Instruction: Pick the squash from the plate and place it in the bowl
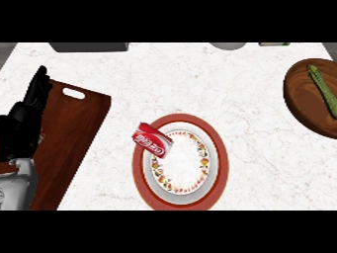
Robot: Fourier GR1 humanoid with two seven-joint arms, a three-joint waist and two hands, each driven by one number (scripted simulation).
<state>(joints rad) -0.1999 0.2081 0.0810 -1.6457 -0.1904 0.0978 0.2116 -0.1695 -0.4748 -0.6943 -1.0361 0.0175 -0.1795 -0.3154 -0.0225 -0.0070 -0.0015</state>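
Note:
A long green squash (327, 92) lies inside the brown wooden bowl (306, 106) at the right edge of the head view. The red-rimmed plate (216, 163) with a flowered white centre sits at the middle of the counter, and a red soda can (152, 140) lies on its upper left rim. My left hand (23, 118) rests at the left, fingers straight and pointing up, over a wooden cutting board. It holds nothing. My right hand does not show.
A dark wooden cutting board (72, 133) with a handle slot lies at the left under my left forearm. Grey items (91, 47) stand along the counter's far edge. White marble counter (200, 84) lies between plate and bowl.

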